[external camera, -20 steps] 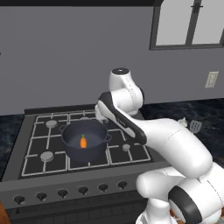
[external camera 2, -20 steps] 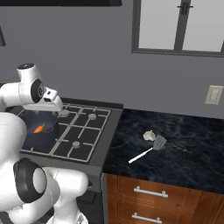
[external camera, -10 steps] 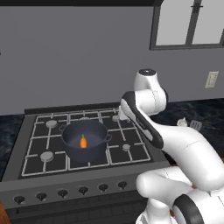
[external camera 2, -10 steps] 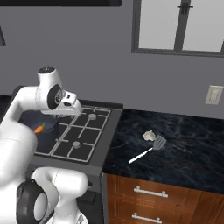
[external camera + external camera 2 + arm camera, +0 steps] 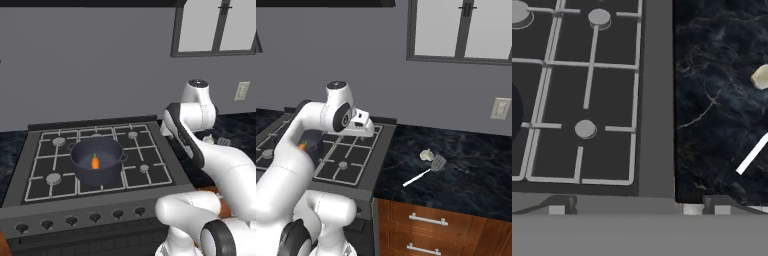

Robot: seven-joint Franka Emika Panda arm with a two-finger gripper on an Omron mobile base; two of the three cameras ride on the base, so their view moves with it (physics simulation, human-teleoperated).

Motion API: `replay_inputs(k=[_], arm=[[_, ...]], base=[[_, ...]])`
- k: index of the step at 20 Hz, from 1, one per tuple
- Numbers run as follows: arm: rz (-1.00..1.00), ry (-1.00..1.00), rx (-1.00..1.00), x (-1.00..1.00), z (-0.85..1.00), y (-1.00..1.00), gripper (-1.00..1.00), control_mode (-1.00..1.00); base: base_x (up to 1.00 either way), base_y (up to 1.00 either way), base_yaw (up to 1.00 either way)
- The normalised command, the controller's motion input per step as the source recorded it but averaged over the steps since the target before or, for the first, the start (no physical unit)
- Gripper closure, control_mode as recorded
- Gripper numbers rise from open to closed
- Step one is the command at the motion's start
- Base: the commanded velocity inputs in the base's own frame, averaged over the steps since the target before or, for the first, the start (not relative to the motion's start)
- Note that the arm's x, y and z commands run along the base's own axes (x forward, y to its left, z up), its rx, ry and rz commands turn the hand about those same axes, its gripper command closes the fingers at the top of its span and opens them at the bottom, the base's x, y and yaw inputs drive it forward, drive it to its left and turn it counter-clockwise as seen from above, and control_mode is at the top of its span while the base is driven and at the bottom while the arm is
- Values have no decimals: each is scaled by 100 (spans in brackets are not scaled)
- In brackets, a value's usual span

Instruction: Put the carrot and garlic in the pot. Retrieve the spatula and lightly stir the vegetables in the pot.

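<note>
The dark blue-grey pot stands on the stove's middle grate, and the orange carrot lies inside it. Out on the black counter, the off-white garlic rests beside the dark blade of the spatula, whose pale handle points toward the counter's front edge. My gripper hangs above the stove's right edge, open, with nothing between its fingertips. Looking down from the hand, the garlic and the spatula handle lie off to the right, and the pot's rim is at the left edge.
The stove has several burners and a row of front knobs. The marbled black counter runs to the right over wooden drawers. A window and a wall outlet sit behind it.
The arm has swung right, from above the pot to the stove's right edge. The carrot stays in the pot; the garlic and spatula have not moved.
</note>
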Motion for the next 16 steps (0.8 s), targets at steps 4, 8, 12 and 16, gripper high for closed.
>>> replay_inputs(k=[4,8,12,16], arm=[[-18,0,0,11,0,-75,-100,-100],[-25,3,-1,23,0,-71,-100,-100],[-25,5,0,28,-2,-70,-100,-100],[-21,1,0,32,-9,-62,-100,-100]], base=[[0,0,0],[0,0,0],[0,0,0],[0,0,0]])
